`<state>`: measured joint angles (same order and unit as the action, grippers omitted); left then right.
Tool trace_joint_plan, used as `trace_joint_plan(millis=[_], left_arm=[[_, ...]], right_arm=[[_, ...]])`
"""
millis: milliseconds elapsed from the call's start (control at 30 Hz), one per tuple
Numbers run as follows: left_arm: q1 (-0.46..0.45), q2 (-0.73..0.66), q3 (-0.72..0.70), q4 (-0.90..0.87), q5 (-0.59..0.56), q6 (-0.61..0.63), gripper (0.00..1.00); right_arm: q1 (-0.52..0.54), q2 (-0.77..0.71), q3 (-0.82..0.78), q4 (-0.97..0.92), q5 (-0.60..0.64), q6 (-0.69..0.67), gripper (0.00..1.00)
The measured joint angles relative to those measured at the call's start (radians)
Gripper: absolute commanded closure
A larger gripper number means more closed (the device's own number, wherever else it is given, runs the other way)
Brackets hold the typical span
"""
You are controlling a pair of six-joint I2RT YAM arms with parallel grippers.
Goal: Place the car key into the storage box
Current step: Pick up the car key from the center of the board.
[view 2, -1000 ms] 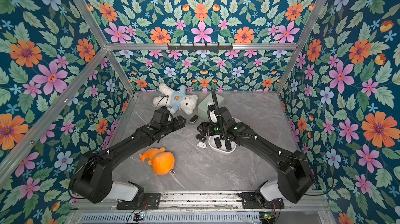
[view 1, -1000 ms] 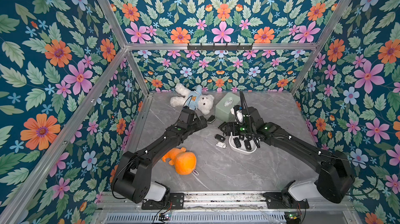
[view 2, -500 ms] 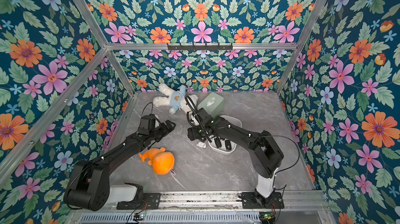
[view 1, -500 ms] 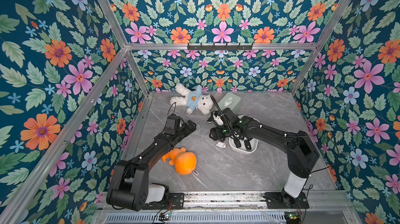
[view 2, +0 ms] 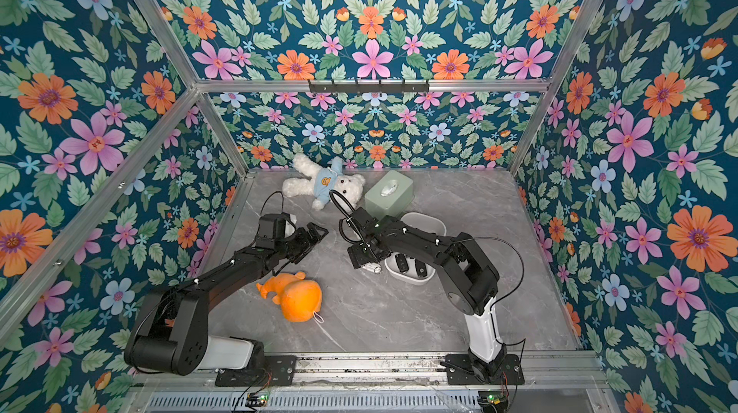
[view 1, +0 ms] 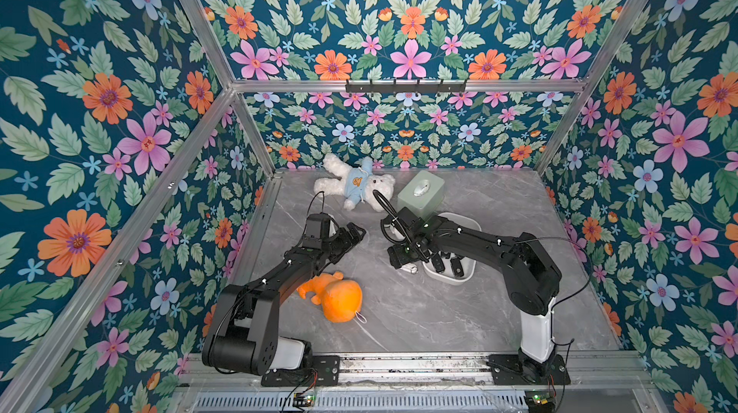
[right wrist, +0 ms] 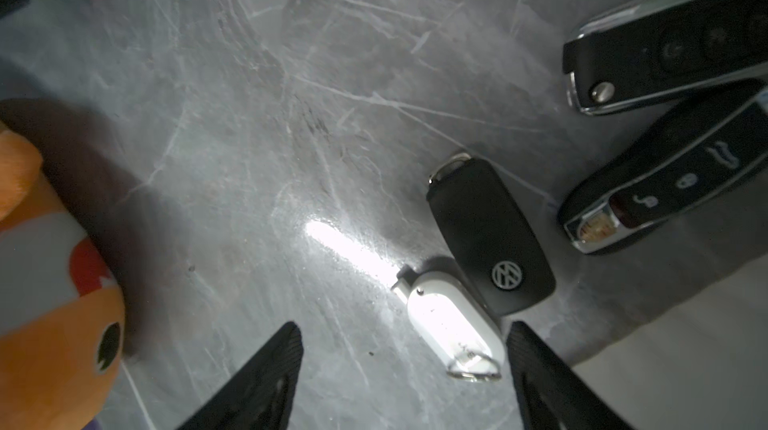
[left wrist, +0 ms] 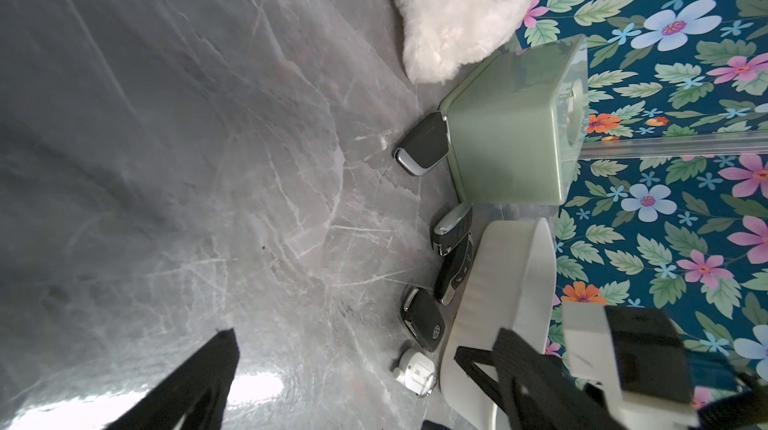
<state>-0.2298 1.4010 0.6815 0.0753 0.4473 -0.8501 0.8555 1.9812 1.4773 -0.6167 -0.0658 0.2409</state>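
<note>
While hovering over the white key [right wrist: 451, 324], holds nothing in the right gripper [right wrist: 403, 327], fingers [right wrist: 257, 382] apart.
Lies flat on the table [right wrist: 249, 116] between those fingers, against the VW key [right wrist: 490, 236], just beside the box [left wrist: 498, 274]; points ring end toward the box, nub away. Has left the box since a second ago, narrowing slightly; has drawn the left gripper [left wrist: 345, 345], fingers wide, back from the bear [view 1: 359, 187]. Looks small, glossy white, rounded.

VW emblem [right wrist: 506, 275] on black car key [right wrist: 490, 236]; nothing else legible.
</note>
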Motion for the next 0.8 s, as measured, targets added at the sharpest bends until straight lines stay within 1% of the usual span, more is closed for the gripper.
trace_joint_plan(millis=[300, 467, 800], left_arm=[[0.001, 0.003, -0.002, 0.006, 0.006, -0.007, 0.01], [0.001, 0.003, -0.006, 0.008, 0.007, -0.007, 0.01], [0.002, 0.003, -0.015, 0.015, 0.01, -0.008, 0.01]], right_arm=[[0.029, 0.069, 0.054, -0.055, 0.066, -0.016, 0.24], [0.033, 0.08, 0.059, -0.071, 0.092, -0.022, 0.25], [0.046, 0.095, 0.059, -0.087, 0.106, -0.025, 0.29]])
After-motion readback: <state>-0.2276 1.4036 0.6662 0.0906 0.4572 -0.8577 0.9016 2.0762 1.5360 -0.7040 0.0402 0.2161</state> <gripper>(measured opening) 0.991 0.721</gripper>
